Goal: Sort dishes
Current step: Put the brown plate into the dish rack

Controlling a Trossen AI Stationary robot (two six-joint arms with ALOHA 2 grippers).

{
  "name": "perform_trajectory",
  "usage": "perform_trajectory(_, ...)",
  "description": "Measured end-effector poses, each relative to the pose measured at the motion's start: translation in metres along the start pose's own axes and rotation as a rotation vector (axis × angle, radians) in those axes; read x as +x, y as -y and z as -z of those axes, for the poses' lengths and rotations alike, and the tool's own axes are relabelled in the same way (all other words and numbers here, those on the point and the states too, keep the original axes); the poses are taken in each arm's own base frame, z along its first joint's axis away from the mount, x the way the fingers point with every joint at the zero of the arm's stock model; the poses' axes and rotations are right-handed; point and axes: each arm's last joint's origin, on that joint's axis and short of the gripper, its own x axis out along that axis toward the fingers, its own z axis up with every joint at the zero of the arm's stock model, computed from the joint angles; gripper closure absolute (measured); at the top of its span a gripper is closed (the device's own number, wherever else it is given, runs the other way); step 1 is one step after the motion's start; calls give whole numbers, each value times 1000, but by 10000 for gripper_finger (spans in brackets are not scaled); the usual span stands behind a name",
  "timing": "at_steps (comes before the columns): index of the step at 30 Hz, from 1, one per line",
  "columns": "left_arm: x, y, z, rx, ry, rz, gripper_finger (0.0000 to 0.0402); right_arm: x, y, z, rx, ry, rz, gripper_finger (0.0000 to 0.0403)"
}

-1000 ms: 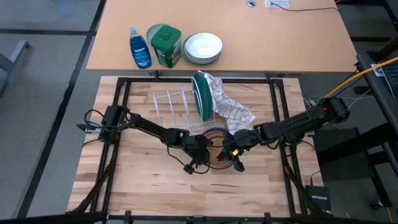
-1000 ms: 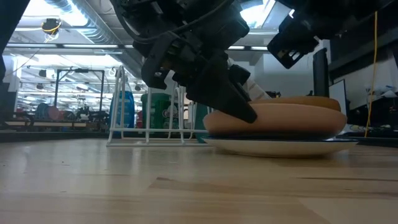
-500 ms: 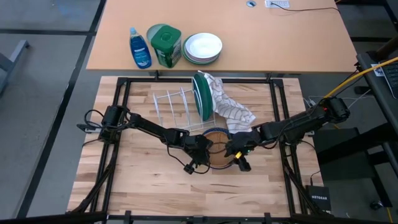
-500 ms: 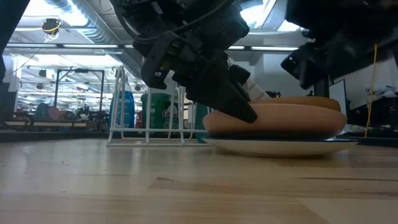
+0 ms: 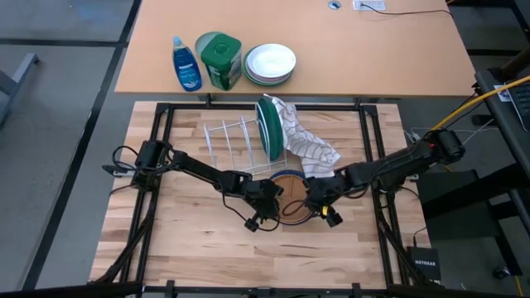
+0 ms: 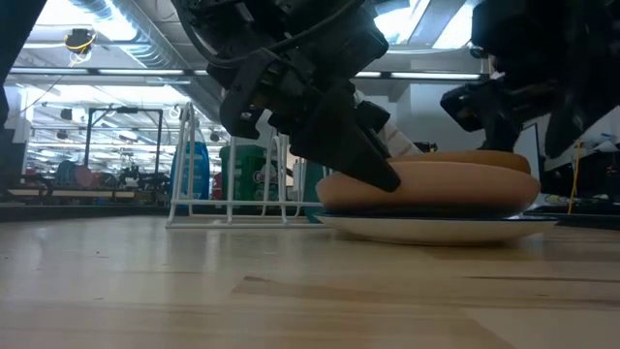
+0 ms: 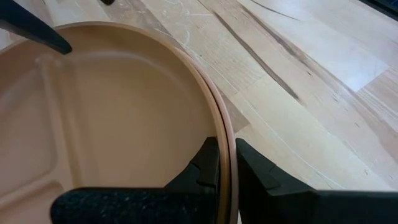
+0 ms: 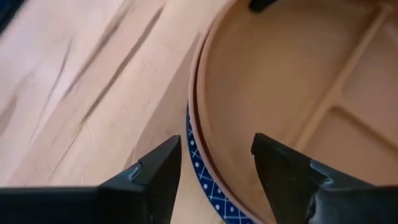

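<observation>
Two brown plates (image 6: 426,186) lie stacked on the blue dish (image 6: 436,229) near the table's middle (image 5: 290,184). The dark green plate (image 5: 268,128) stands on edge in the white wire rack (image 5: 228,142). My left gripper (image 5: 263,209) is at the stack's left side, shut on a brown plate's rim. My right gripper (image 5: 325,213) is at the stack's right side and is open. One of its fingers is over the inside of the top brown plate (image 8: 292,93). The other is outside the blue dish's dotted rim (image 8: 200,168). I see it touching nothing. My left gripper pinches the rim (image 7: 225,134) of a brown plate at the stack's left side. One finger is inside the plate and one outside. The fingers (image 6: 373,165) slant down from the left. The plate lies flat on the stack.
A patterned cloth (image 5: 310,147) hangs by the green plate, just behind the stack. On the far desk stand a blue bottle (image 5: 186,64), a green canister (image 5: 219,60) and a stack of white bowls (image 5: 270,64). Bare wood lies near the table's front edge (image 5: 207,248).
My right gripper has opened and shifted a little toward the table's right edge, sinking beside the stack's right rim. The plates and my left gripper have stayed where they were.
</observation>
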Motion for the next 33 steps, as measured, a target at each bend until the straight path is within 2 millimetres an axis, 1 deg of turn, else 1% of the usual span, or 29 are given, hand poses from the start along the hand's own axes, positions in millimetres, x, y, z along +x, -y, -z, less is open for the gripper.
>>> perform_trajectory(5,0,0,0,0,0,0,385,11,2,4,-7,-59,-1,219)
perform_trajectory(10,0,0,0,-1,-2,0,385,20,4,7,-9,-101,37,247)
perform_trajectory(16,0,0,1,7,-2,1,384,20,4,7,-13,-104,37,301)
perform_trajectory(22,0,0,0,44,3,7,384,20,2,6,-29,-87,-24,349)
perform_trajectory(25,0,0,0,86,4,7,384,20,2,6,-33,-78,-57,357)
perform_trajectory(29,0,0,0,106,4,6,382,20,1,5,-29,-70,-83,357)
perform_trajectory(33,0,1,0,64,3,1,358,17,1,-2,-23,-59,-98,358)
